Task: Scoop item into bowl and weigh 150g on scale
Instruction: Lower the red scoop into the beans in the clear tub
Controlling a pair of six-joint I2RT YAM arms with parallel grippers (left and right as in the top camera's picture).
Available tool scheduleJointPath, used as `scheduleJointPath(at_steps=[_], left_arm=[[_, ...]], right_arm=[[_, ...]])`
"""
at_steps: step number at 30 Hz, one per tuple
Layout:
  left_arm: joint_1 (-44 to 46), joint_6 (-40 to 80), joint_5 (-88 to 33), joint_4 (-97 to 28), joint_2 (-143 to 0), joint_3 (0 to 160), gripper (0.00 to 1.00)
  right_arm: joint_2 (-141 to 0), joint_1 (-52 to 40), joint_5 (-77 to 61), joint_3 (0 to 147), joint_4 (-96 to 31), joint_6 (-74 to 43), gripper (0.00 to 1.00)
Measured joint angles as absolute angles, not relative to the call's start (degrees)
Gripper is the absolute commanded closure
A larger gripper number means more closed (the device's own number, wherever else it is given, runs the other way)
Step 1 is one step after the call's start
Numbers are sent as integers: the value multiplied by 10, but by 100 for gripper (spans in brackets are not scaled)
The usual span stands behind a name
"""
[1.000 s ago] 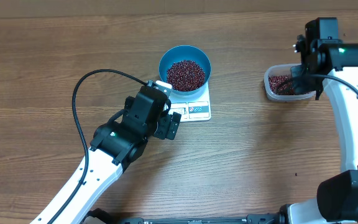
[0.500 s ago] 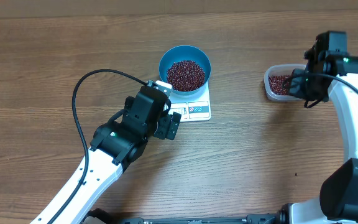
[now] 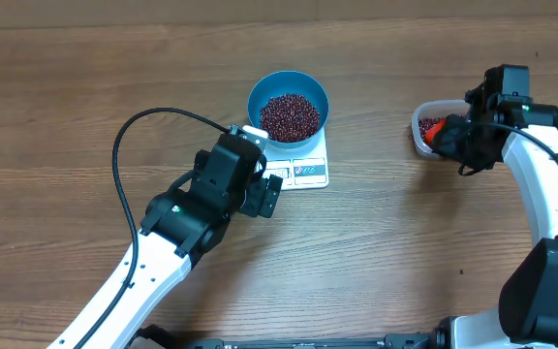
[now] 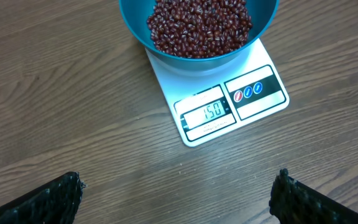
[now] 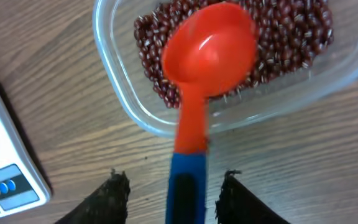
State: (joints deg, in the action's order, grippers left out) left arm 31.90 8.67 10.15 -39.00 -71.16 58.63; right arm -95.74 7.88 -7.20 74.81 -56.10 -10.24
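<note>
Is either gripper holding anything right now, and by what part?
The left gripper holds nothing, jaws open. The scoop has its blue handle between the fingers of the right gripper, but whether they clamp it cannot be told.

The left arm [image 3: 148, 257] is extending from 7 o'clock toward centre, the left gripper [image 4: 178, 200] pointing to 1 o'clock and holding its fingers [image 4: 51, 202] wide apart, while the right arm [image 3: 550, 184] is running from 5 o'clock up to 2 o'clock, the right gripper [image 5: 174, 198] angling toward 9 o'clock, grip unclear.
</note>
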Motion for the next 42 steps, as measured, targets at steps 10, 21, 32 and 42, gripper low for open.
scheduleJointPath(at_steps=[10,21,32,42], left_arm=[[319,87,102,-390,-712,586,1],[319,87,102,-390,-712,586,1],[319,87,102,-390,-712,586,0],[319,87,102,-390,-712,586,0]], right_arm=[[-957,79,-73,747,-569,-104,23],[-957,79,-43,782,-731,-52,0],[-957,79,33,1021,-901,28,0],[-956,79,39,1035,-875,46,0]])
